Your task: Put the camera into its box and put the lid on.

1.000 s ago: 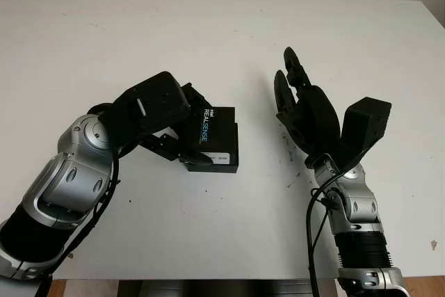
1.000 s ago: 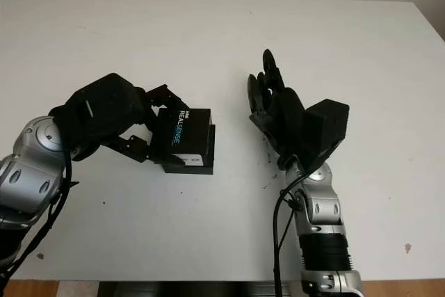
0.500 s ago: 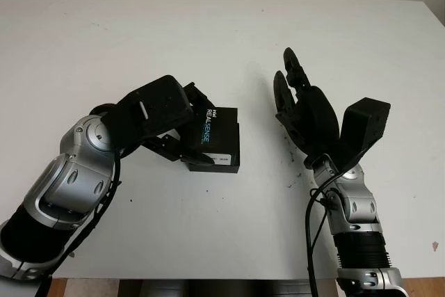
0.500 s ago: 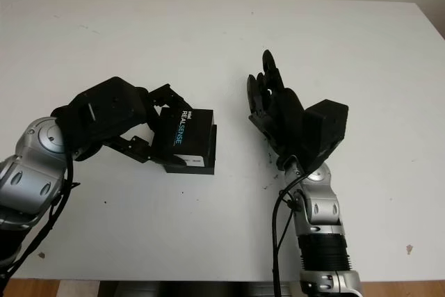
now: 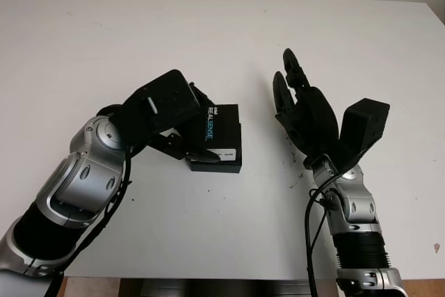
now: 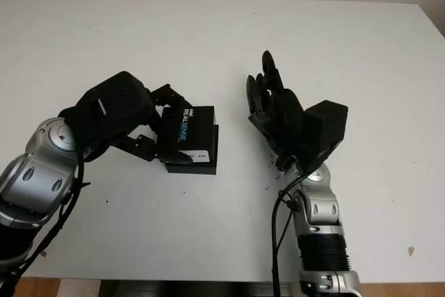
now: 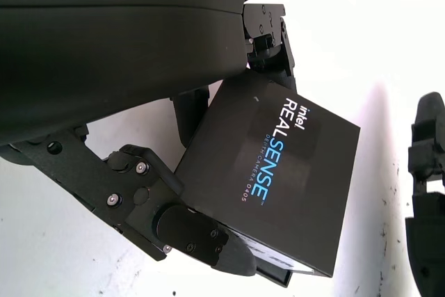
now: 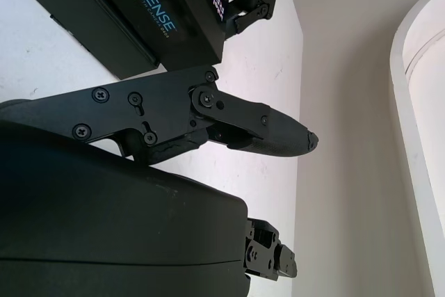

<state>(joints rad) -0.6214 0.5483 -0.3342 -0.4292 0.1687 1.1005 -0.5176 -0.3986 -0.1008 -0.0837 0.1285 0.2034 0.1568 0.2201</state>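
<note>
Two hands over the white table (image 5: 104,39), one gripping the lid (image 5: 217,126) on the camera box, the other empty.

From my remote station I see the left hand (image 5: 182,130) at the table's middle left, its fingers (image 7: 188,231) closed around the black lid, which carries white and blue lettering; the lid is tilted, its near edge overlapping the black box (image 5: 226,165) that sits on the table beneath it, and I cannot tell whether it is fully seated. Any camera inside is hidden from me. My right hand (image 5: 299,102) is raised just to the right of the box, apart from it, holding nothing, with its fingers (image 8: 264,126) uncurled and pointing away from the robot.
</note>
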